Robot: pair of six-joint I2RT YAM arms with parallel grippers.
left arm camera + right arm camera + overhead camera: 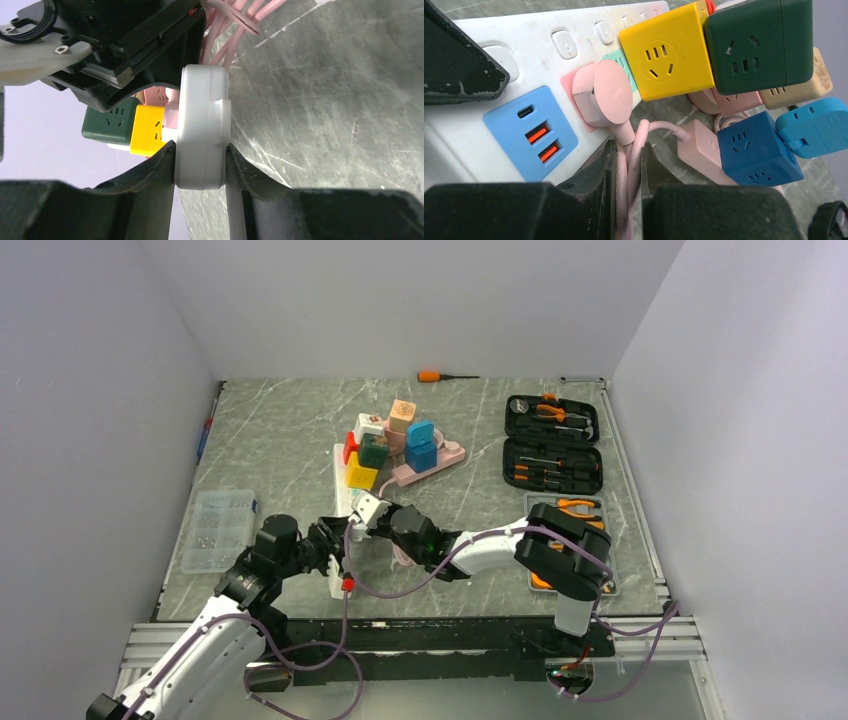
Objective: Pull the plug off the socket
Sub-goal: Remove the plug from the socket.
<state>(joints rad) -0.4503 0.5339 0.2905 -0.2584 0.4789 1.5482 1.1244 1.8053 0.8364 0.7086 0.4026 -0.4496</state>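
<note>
Your left claw [199, 149]: closed on the end of the white power strip [202, 115], a finger pressed to each side. Pink plug [606, 97]: seated in the strip's pink socket [568, 82], just right of the blue USB panel [531, 130]. Your right claw [628, 145]: clamped tight on the pink cable [663, 126] just below the plug. Yellow cube adapter [664, 55]: next along the strip.

I see an orange-handled screwdriver [433, 376] at the far edge, an open black tool case [552, 445] on the right, and a clear parts box [218, 530] near left. Mid-table, two blue cube adapters [421, 445] sit on a pink strip [447, 457], with a yellow cube [361, 474] and a green cube [374, 451] to their left
</note>
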